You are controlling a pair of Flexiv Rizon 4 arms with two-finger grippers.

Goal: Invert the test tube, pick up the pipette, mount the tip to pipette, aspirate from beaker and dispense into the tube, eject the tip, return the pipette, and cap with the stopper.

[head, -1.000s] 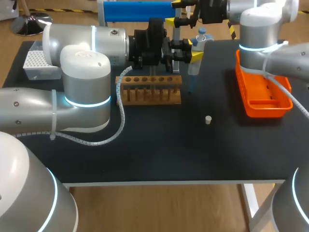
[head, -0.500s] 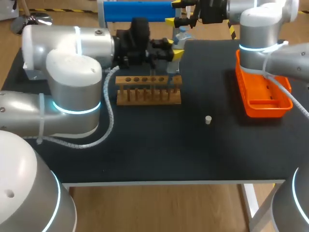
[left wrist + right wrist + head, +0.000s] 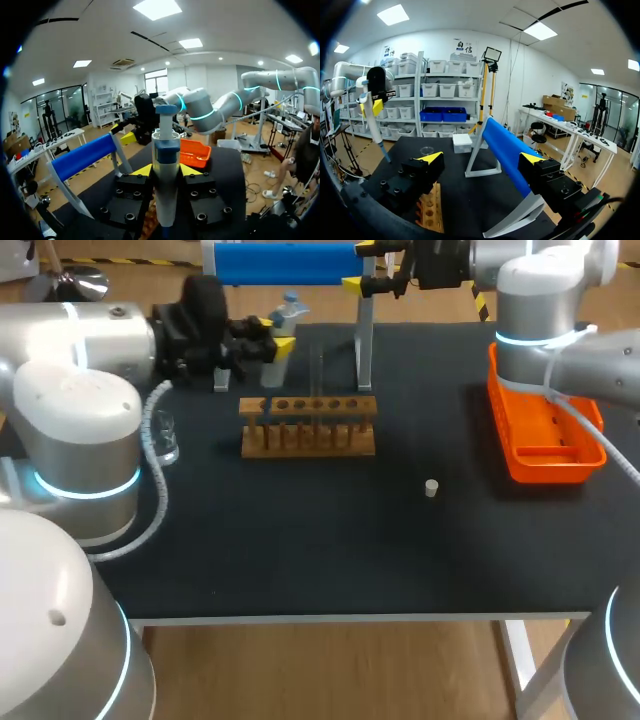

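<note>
My left gripper point(image 3: 272, 343) is shut on the white pipette point(image 3: 288, 308), which has a blue plunger and is upright above the table, behind the left end of the wooden tube rack point(image 3: 308, 426). In the left wrist view the pipette point(image 3: 165, 165) stands between the yellow fingertips point(image 3: 142, 170). From the right wrist, the pipette point(image 3: 371, 116) shows a thin tip at its lower end. A thin clear tube point(image 3: 320, 378) seems to stand in the rack. The glass beaker point(image 3: 164, 441) sits left of the rack. A small stopper point(image 3: 431, 488) lies right of it. My right gripper point(image 3: 375, 282) hangs open at the back.
An orange tray point(image 3: 545, 455) sits at the right edge under my right arm. A stand with a blue bar point(image 3: 285, 262) rises along the back edge, just behind both grippers. A white tip box point(image 3: 462, 142) stands near the beaker.
My left arm has swung to the left with the pipette, from above the rack's right end to behind its left end, uncovering the beaker. The right arm has kept still.
</note>
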